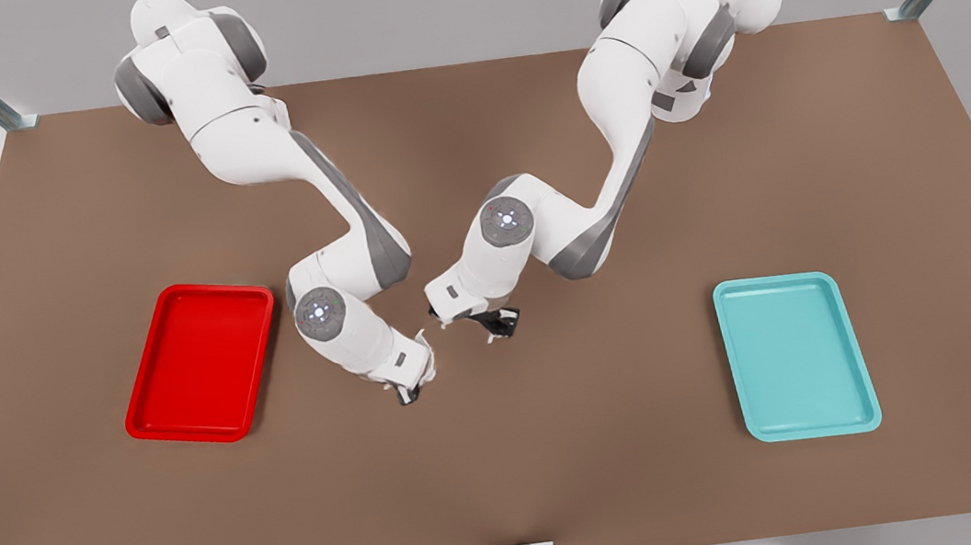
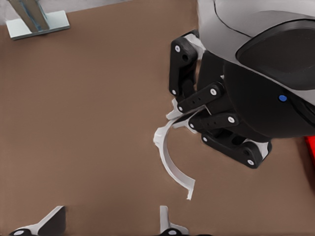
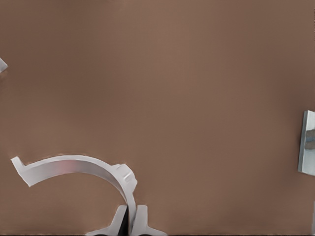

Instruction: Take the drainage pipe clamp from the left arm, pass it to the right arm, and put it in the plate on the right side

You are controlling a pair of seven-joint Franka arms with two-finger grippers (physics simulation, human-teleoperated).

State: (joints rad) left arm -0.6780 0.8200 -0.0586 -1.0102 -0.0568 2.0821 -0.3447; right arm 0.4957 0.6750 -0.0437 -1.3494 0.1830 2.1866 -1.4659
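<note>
Gripping clamp [image 3: 83,169], right claw [image 3: 129,221]; left claw [image 2: 110,223] apart

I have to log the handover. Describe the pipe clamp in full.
The clamp is a thin white half-ring strap that looks like plastic, with a short flat tab at each end and a small raised step on its outer curve. The right gripper pinches it near one end, and the rest of the arc juts free over the brown table. The left gripper faces it, open. The clamp is not in the red tray.
</note>
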